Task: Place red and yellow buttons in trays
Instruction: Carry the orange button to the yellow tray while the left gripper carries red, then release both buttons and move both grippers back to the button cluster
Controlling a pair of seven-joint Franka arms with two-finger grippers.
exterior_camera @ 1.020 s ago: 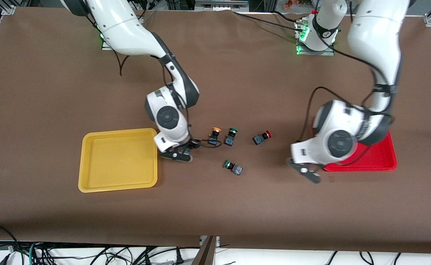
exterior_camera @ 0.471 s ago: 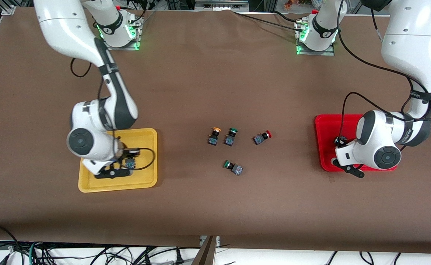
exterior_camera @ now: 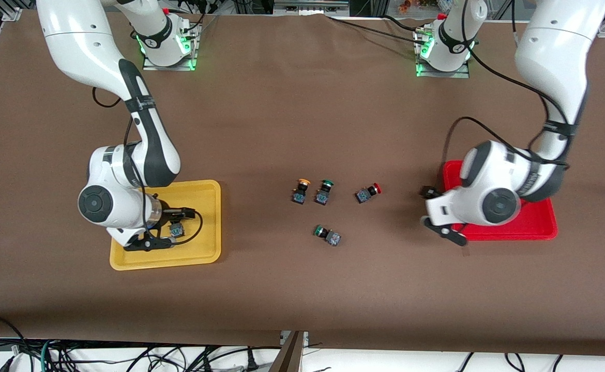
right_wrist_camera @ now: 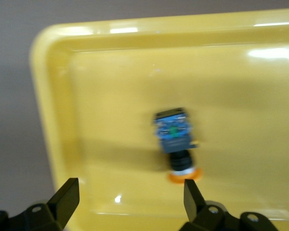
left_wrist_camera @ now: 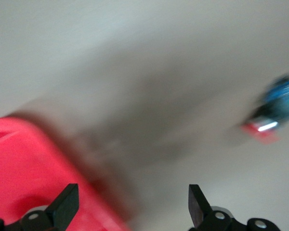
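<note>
Front view: right pincer [exterior_camera: 150, 243] open above yellow tray [exterior_camera: 199, 256], wrist bent down.

High front camera faces both arms; wrist cameras look closely down on the trays.

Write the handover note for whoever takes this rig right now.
Right gripper: open, over the yellow tray, above a yellow button lying in it.
Left gripper: open, empty, at the red tray edge nearer the table's middle.
Mid-table: second yellow button, red button, two green buttons.
Done: one yellow button trayed. The red tray's contents are hidden by the arm.
Left: the loose yellow and red buttons.
</note>
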